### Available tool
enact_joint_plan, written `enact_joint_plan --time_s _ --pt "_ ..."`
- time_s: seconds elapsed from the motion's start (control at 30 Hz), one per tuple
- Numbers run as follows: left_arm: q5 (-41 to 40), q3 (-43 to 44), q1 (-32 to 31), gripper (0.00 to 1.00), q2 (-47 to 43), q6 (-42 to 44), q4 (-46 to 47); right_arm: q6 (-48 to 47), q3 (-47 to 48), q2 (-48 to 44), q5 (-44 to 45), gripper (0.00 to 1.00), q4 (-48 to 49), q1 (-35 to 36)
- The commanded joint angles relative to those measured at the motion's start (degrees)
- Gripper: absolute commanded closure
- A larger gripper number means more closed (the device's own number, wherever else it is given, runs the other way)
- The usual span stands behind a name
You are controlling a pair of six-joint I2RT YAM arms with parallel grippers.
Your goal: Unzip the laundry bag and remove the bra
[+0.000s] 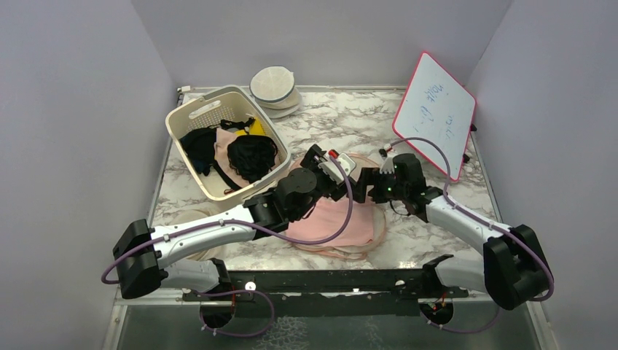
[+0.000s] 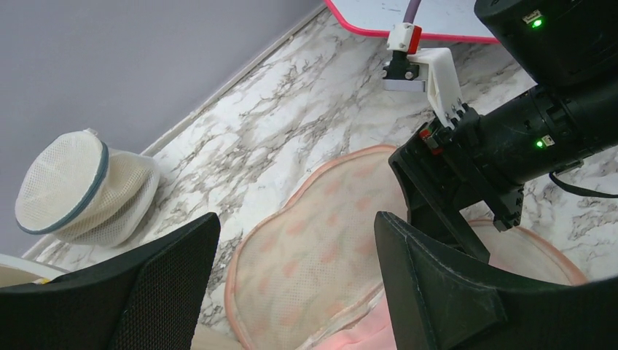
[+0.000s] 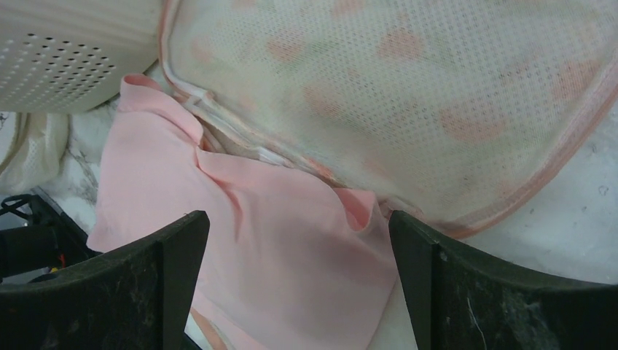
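The peach laundry bag (image 1: 378, 219) lies unzipped at mid-table. Its lid is folded back and shows the mesh lining with the print coming through (image 2: 313, 240) (image 3: 408, 80). The pale pink bra (image 1: 328, 219) lies on the lower half of the bag, partly out of it (image 3: 277, 248), and shows at the bottom of the left wrist view (image 2: 379, 337). My left gripper (image 1: 324, 166) (image 2: 295, 226) is open and empty above the lid. My right gripper (image 1: 364, 184) (image 3: 299, 222) is open and empty just above the bra, facing the left one (image 2: 466, 168).
A cream slotted basket (image 1: 191, 117) with black garments (image 1: 251, 157) stands at the left, touching the bag (image 3: 65, 51). Cream domed cases (image 1: 275, 87) (image 2: 80, 186) sit at the back wall. A red-framed whiteboard (image 1: 435, 113) (image 2: 408, 14) leans at the back right.
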Motion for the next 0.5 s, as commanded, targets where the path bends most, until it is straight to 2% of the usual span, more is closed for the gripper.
enact_joint_plan --time_s 0.0,0.33,0.47 --pt "0.54 0.96 -0.04 0.28 1.31 -0.26 -0.88 2.48 -3.14 0.19 3.57 0.06 2.02 -1.77" --pt "0.9 1.45 -0.26 0.28 2.15 -0.5 -1.77 3.0 -7.26 1.69 0.72 0.06 1.92 -12.67" --pt "0.9 1.76 -0.53 0.28 2.51 -0.46 -2.15 1.68 -4.89 2.08 5.25 0.06 -1.98 -13.31"
